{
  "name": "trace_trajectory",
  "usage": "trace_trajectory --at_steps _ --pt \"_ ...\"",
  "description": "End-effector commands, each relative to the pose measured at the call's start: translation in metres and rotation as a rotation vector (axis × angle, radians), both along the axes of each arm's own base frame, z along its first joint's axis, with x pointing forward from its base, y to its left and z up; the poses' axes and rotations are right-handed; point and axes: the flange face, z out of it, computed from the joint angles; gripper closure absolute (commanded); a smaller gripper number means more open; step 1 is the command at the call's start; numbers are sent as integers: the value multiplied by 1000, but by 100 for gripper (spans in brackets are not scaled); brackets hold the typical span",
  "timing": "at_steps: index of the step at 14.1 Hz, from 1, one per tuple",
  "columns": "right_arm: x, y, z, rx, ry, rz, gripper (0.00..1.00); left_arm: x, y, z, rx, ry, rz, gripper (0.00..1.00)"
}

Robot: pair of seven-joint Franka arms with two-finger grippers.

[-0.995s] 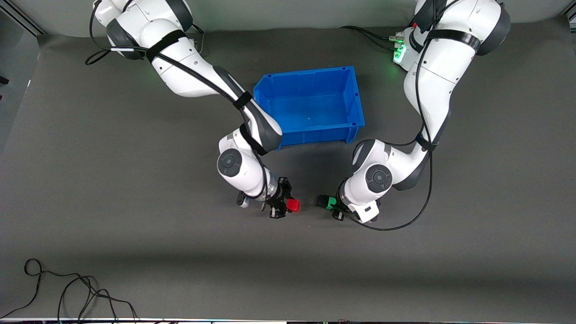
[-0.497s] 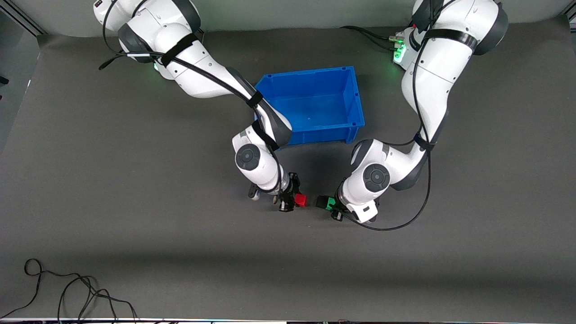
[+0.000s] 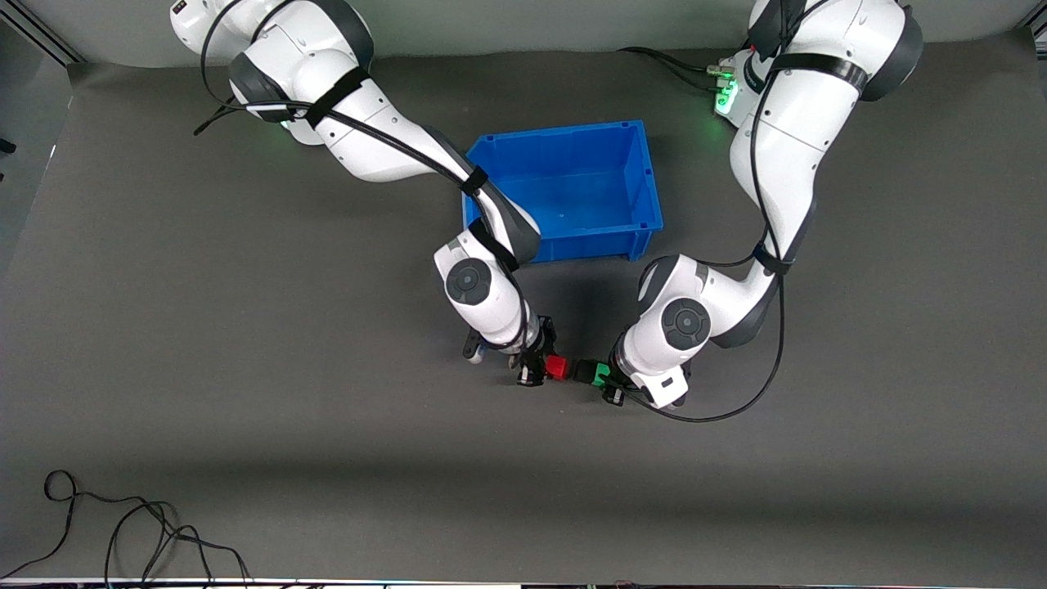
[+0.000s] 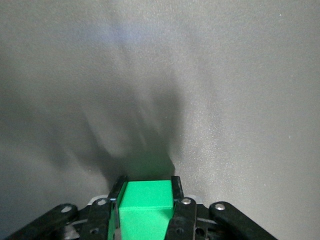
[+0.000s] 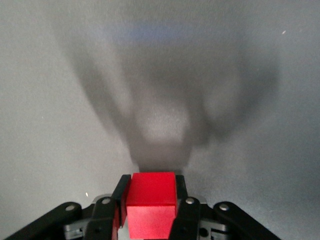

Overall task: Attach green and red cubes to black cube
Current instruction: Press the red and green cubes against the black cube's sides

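My right gripper (image 3: 546, 368) is shut on the red cube (image 3: 558, 367), held low over the table nearer the front camera than the blue bin. In the right wrist view the red cube (image 5: 150, 200) sits between the fingers (image 5: 119, 192). My left gripper (image 3: 607, 378) is shut on the green cube (image 3: 601, 373). The black cube (image 3: 583, 370) sits against the green cube's end toward the red cube. Red and black cubes are touching or nearly so. In the left wrist view the green cube (image 4: 146, 200) fills the jaws; the black cube is not distinguishable there.
An empty blue bin (image 3: 564, 129) stands at the table's middle, farther from the front camera than both grippers. A black cable (image 3: 123, 532) lies coiled at the near edge toward the right arm's end.
My right gripper has carried the red cube toward the left gripper, closing the gap to the black cube. The left arm has not moved.
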Motion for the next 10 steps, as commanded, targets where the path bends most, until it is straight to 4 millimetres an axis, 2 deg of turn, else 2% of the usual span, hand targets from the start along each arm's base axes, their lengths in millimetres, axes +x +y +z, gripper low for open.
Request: trace_trajectory --at_steps 1,5,10 --pt "6 16 5 7 -48 -13 90 4 -6 0 2 -9 18 100" --pt "4 27 8 7 -73 10 90 4 -6 0 2 -11 17 100" --pt "1 26 -12 -20 -67 26 89 4 -6 -1 3 -11 17 100"
